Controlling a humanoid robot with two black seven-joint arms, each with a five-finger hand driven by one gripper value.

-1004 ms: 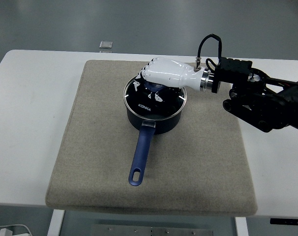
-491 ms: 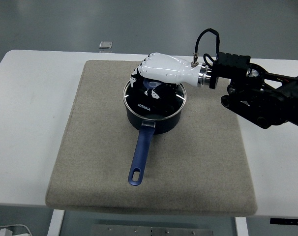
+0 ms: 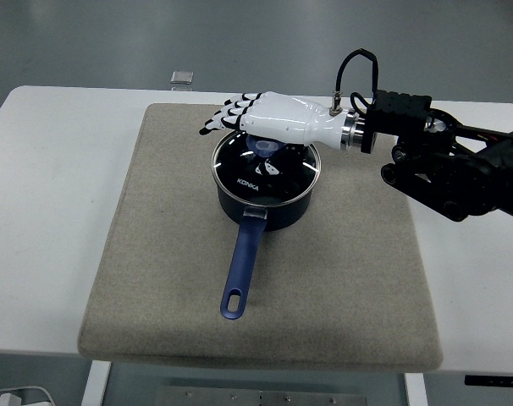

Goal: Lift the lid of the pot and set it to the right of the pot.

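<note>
On the white table a grey mat carries the blue pot, its long handle pointing toward the near edge; a small grey object lies beyond. The glass lid sits on the pot. Above it, the right hand has uncurled from the knob; its fingers now stretch flat, holding nothing.
</note>
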